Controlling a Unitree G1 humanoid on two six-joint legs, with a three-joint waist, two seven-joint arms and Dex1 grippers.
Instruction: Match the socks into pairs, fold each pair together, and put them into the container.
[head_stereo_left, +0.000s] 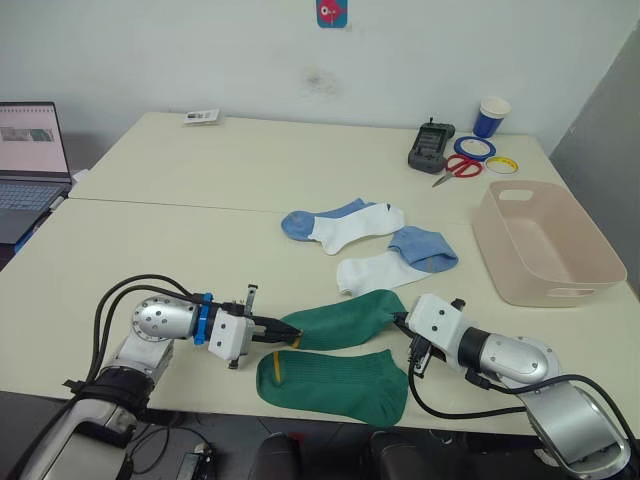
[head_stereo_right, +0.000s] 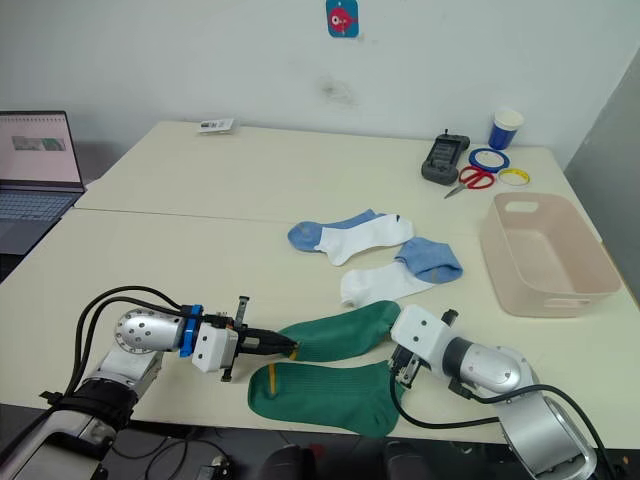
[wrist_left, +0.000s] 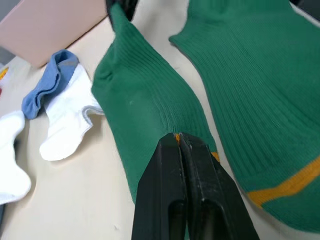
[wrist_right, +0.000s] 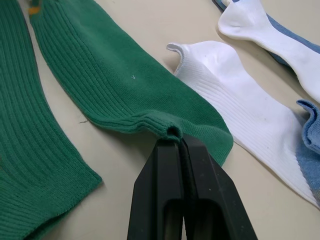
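Observation:
Two dark green socks lie near the table's front edge. My left gripper (head_stereo_left: 288, 337) is shut on the toe end of the upper green sock (head_stereo_left: 345, 320), and its fingers (wrist_left: 178, 150) pinch the fabric beside the yellow mark. At the sock's cuff end, my right gripper (head_stereo_left: 403, 324) is shut on the edge, with a fold bunched at its fingertips (wrist_right: 175, 142). The lower green sock (head_stereo_left: 335, 385) lies flat just in front. Two white-and-blue socks (head_stereo_left: 345, 222) (head_stereo_left: 395, 262) lie behind them. The pink container (head_stereo_left: 545, 240) stands empty at the right.
At the far right of the table are a blue-and-white cup (head_stereo_left: 491, 115), tape rolls (head_stereo_left: 473, 147), red scissors (head_stereo_left: 458, 170) and a black device (head_stereo_left: 430, 147). An open laptop (head_stereo_left: 30, 160) sits at the far left. A small card (head_stereo_left: 202, 117) lies at the back.

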